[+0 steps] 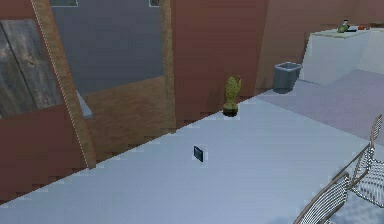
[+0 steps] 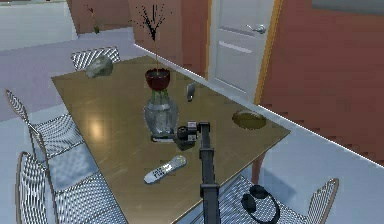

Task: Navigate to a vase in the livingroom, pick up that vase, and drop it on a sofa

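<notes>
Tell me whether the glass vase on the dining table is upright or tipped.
Upright: the vase stands on its base on the table, its narrow neck pointing straight up.

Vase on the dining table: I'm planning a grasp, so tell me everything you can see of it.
The clear glass vase has a rounded, bulging body that narrows to a neck, topped by a dark red cup-shaped part. It stands upright near the middle of the brown wooden table. The dark two-finger gripper is at its lower right in the arm side view; whether it touches or holds the vase cannot be told.
</notes>
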